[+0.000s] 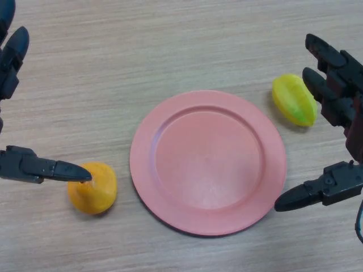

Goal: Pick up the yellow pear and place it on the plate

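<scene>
Touching pear (93,188) with left hand (34,166) thumb, beside plate (207,162) rim.

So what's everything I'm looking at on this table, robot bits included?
plate: one, pink, middle of the table, nothing on it
yellow pear: one, orange-yellow, left of the plate, lying on the table
star fruit: one, yellow-green and ridged, right of the plate toward the far side
table: one, light wood grain, under everything
left hand: one, black, at the left edge, fingers straight, thumb tip at the pear
right hand: one, black, at the right edge, fingers straight, beside the star fruit
</scene>
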Available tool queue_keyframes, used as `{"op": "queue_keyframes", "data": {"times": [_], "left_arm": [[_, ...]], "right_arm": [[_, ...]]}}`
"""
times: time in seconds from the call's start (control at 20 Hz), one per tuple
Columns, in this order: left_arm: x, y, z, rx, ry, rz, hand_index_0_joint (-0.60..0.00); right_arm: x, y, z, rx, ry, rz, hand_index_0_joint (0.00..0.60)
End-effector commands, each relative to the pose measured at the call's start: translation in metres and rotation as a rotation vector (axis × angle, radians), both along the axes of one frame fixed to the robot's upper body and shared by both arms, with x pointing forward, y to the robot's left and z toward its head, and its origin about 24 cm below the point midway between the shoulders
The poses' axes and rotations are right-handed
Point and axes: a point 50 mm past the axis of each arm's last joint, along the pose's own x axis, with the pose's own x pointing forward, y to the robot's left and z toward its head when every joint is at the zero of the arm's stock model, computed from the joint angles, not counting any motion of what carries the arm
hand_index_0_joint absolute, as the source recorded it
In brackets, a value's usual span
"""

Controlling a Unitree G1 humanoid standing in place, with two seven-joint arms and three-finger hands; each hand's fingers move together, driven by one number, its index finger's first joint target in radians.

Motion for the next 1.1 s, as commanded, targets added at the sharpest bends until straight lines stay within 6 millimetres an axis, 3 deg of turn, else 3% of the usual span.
{"op": "queue_keyframes", "data": {"times": [0.05, 0.5, 0.85, 1.1], "left_arm": [[-0.014, 0.006, 0.03, 0.062, -0.186, 0.039, 0.0], [-0.017, 0.017, 0.028, 0.142, -0.161, 0.076, 0.0], [-0.019, 0.039, -0.013, 0.281, -0.038, -0.002, 0.0], [-0.012, 0.051, -0.041, 0.264, -0.004, 0.036, 0.0]], "right_arm": [[-0.009, -0.003, 0.027, -0.013, -0.18, 0.002, 0.0], [-0.011, -0.004, 0.032, -0.038, -0.197, -0.016, 0.0], [-0.015, -0.006, 0.026, -0.02, -0.196, -0.016, 0.0], [-0.02, -0.003, 0.025, -0.032, -0.198, 0.007, 0.0]]}}
